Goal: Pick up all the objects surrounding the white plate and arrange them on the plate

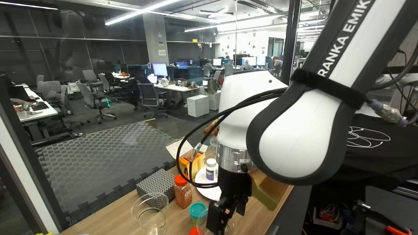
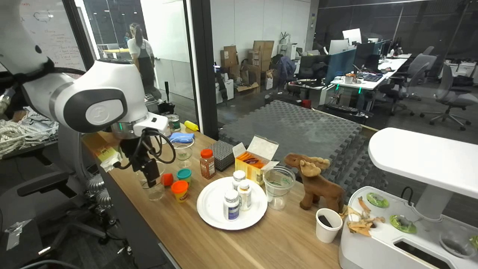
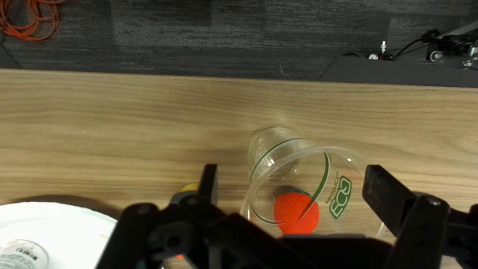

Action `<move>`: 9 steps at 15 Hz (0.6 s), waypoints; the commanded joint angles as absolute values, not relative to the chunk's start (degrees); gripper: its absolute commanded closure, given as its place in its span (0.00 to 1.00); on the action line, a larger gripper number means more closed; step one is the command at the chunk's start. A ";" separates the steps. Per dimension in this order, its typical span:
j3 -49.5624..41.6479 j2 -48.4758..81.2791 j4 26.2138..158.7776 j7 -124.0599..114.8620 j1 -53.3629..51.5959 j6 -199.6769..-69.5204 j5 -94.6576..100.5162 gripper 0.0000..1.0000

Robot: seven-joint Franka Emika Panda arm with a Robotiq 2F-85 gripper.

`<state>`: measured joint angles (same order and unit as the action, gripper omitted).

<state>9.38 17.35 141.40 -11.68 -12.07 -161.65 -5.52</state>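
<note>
The white plate (image 2: 209,216) carries three white bottles (image 2: 231,207) standing upright. Beside the plate are a red-capped orange bottle (image 2: 207,166), a teal-lidded cup (image 2: 184,175), an orange-lidded cup (image 2: 180,192) and a small red thing (image 2: 167,180). In the wrist view that red thing shows through a clear cup with green print (image 3: 338,196). My gripper (image 3: 293,185) is open, its fingers apart on either side of the clear cup's rim; whether either finger touches it I cannot tell. The orange-lidded cup is mostly hidden behind a finger in the wrist view.
Behind the objects stand a grey patterned block (image 2: 223,155) and an open carton (image 2: 250,166). Another clear cup (image 2: 183,155) and a tall clear container (image 2: 278,186) flank them. A toy moose (image 2: 321,186) and a paper cup (image 2: 328,229) stand past the plate.
</note>
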 commanded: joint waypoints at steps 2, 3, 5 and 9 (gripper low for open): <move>6.04 18.67 140.36 -15.60 -14.70 -164.34 -2.39 0.32; 5.41 18.78 140.29 -16.04 -15.03 -164.53 -1.88 0.42; 4.19 18.93 140.17 -17.26 -15.71 -164.94 -0.84 0.58; 3.14 19.20 139.77 -18.45 -16.29 -164.40 -0.43 0.88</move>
